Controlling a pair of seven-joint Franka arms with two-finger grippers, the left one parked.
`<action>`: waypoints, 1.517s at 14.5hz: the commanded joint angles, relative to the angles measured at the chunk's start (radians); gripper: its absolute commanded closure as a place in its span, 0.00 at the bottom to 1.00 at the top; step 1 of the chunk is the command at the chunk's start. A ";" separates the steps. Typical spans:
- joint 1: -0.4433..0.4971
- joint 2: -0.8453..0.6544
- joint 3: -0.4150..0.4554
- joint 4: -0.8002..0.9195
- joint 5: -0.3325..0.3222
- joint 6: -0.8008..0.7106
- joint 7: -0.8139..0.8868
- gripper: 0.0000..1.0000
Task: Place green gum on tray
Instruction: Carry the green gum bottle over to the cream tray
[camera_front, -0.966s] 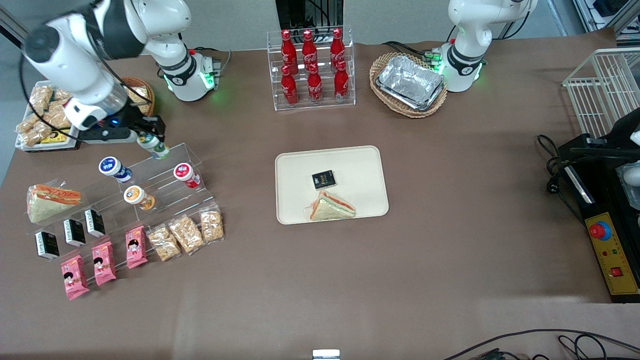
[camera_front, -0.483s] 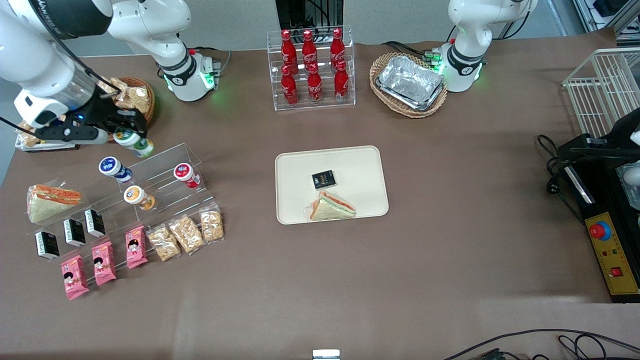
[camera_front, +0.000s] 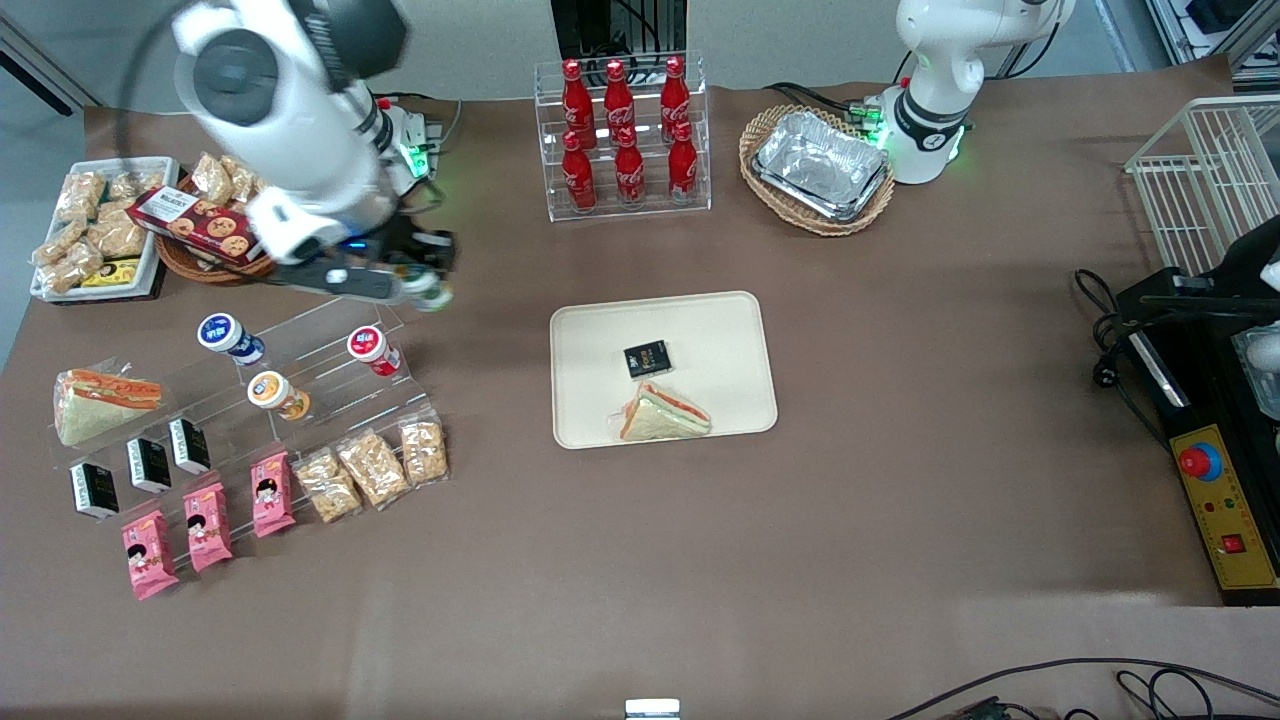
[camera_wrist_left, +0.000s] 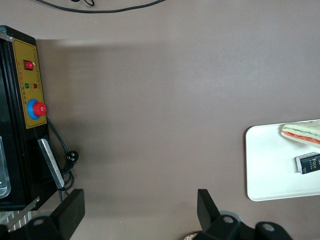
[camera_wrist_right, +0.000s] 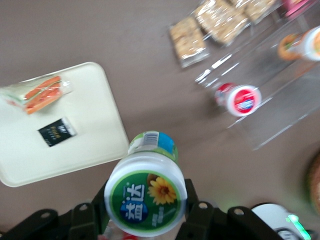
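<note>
Since earlier, pincer (camera_front: 425, 285) clamping green gum (camera_front: 428, 292) swung nearer tray (camera_front: 580, 400)

Front camera sits high, looking steeply down over the whole table (camera_front: 900, 520). Right wrist camera looks down past the gripper (camera_wrist_right: 145, 212) holding the green gum (camera_wrist_right: 146, 197), close up. Left wrist camera hangs high over bare tabletop. All three catch the tray (camera_front: 590, 340) (camera_wrist_left: 265, 165) (camera_wrist_right: 90, 130) with its sandwich (camera_front: 662, 412) (camera_wrist_left: 302, 132) (camera_wrist_right: 42, 93).
</note>
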 joint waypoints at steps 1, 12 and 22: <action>0.115 0.120 -0.014 0.012 0.025 0.113 0.147 0.62; 0.281 0.347 -0.014 -0.289 0.022 0.777 0.281 0.63; 0.301 0.422 -0.013 -0.283 0.037 0.817 0.281 0.14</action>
